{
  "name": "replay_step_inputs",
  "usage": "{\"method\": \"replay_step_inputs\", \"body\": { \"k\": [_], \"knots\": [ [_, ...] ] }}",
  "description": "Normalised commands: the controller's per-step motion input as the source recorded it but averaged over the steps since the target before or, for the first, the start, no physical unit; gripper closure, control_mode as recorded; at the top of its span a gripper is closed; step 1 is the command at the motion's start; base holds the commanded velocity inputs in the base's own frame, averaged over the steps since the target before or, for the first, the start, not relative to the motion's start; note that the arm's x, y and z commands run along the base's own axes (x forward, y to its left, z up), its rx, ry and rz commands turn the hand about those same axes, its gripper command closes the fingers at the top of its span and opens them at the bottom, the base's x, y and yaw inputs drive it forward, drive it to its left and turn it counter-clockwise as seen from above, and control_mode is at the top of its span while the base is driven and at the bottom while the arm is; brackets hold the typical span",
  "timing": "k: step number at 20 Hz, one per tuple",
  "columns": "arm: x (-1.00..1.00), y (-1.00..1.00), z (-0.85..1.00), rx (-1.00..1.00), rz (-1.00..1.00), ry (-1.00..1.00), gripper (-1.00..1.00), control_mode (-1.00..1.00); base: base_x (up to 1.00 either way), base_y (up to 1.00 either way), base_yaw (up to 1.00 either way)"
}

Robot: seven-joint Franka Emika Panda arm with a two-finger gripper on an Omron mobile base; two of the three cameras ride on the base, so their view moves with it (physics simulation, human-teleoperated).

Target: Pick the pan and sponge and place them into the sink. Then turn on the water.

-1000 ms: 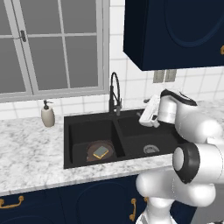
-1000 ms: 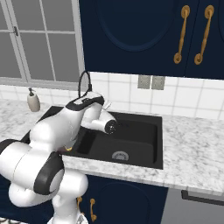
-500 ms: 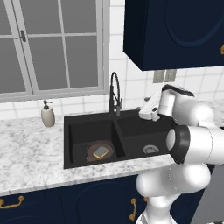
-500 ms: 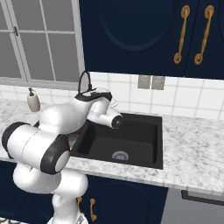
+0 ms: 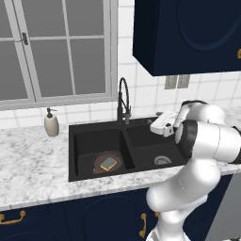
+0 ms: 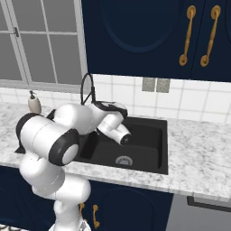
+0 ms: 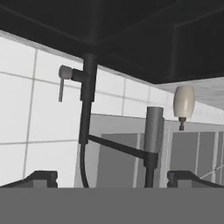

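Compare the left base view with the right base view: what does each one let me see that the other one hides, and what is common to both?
Left base view: the pan lies in the left basin of the sink, and the sponge lies on it.
Right base view: two long gold handles on the upper cabinet doors; here the arm covers the left basin.
Both: the black sink, the faucet, the soap dispenser, the right basin's drain and the wall outlet.
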Motion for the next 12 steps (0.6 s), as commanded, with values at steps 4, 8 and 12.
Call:
{"method": "replay_step_inputs", "body": {
  "k": [4,8,12],
  "knots": [
    [0.2,0.14,0.0,-0.04,0.0,0.0,-1.0,-1.0,0.0,0.0,0.0],
    [0.19,0.27,0.0,-0.05,0.0,0.02,-1.0,-1.0,0.0,0.0,0.0],
    [0.1,0.28,0.0,0.0,0.0,0.03,-1.0,-1.0,0.0,0.0,0.0]
  ]
}}
